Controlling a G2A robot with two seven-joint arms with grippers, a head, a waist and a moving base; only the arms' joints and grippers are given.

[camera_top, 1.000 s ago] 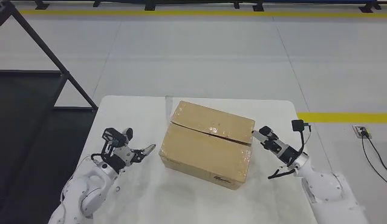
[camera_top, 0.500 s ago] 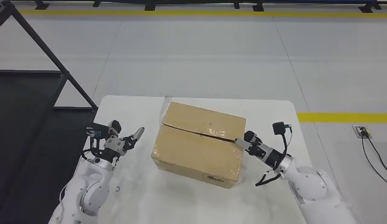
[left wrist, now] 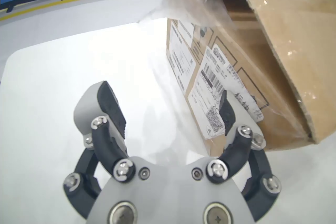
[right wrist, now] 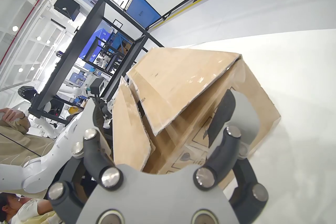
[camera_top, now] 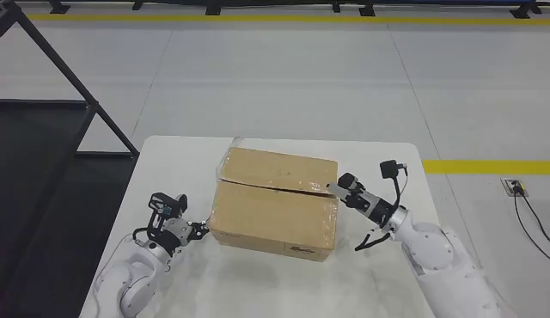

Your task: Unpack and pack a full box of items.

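Box (camera_top: 273, 204) blocks middle, left gripper (camera_top: 199, 229), right gripper (camera_top: 335, 188) flanking

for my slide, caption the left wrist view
Open left gripper beside the labelled box, loose tape at its top.

Box (camera_top: 273, 204): matt brown corrugated cardboard. Glossy clear tape (left wrist: 194, 7) beyond the fingertips; white paper labels (left wrist: 210, 75) touching one. Left gripper (left wrist: 164, 91): brushed metal, black ribbed rubber pads (left wrist: 111, 104). Table (left wrist: 52, 93): smooth white.

Plain brown cardboard box (camera_top: 275, 215) with white, black-printed labels (left wrist: 214, 75) on a white table (camera_top: 176, 172)
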